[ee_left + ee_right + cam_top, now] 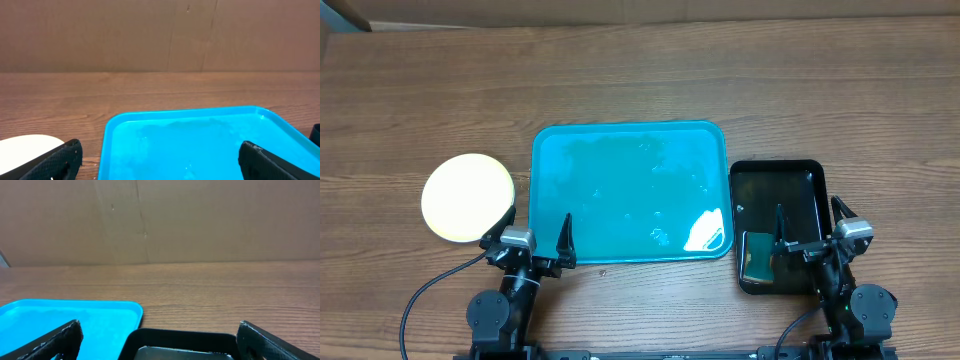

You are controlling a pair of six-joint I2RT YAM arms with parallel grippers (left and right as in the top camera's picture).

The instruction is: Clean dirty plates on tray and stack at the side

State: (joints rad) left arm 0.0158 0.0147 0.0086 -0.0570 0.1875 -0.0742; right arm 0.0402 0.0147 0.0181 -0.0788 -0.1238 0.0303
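From above, the blue tray (630, 190) lies in the middle of the wooden table (640, 80), its long side toward the arms. Its floor looks wet, with a white patch of glare near the front right corner. Just off its left edge, on the table and not on the tray, sits a pale yellow plate (467, 197). From straight overhead I cannot tell whether others lie under it. Close against the blue tray's right edge is a smaller black tray (790, 185) with a green pad (757, 257) in its near left corner. The left gripper (540, 228) hangs over the blue tray's front left corner. Its jaws are spread wide with nothing between them, one finger near the plate's rim and the other over the tray's front edge. The right gripper (810, 222) hangs over the front half of the black tray, likewise spread and holding nothing.

The left wrist camera looks low across the blue tray (200, 135) toward a brown cardboard wall (100, 35). The two dark fingers (60, 162) stand far apart at the bottom corners. A pale sliver of the plate (25, 147) shows beside the left one, on the table outside the tray.

The right wrist camera catches the blue tray's far right corner (65, 312) at lower left and the black tray's far rim (185, 336) just beside it. The fingers (270, 340) are set wide at either side, gripping nothing.
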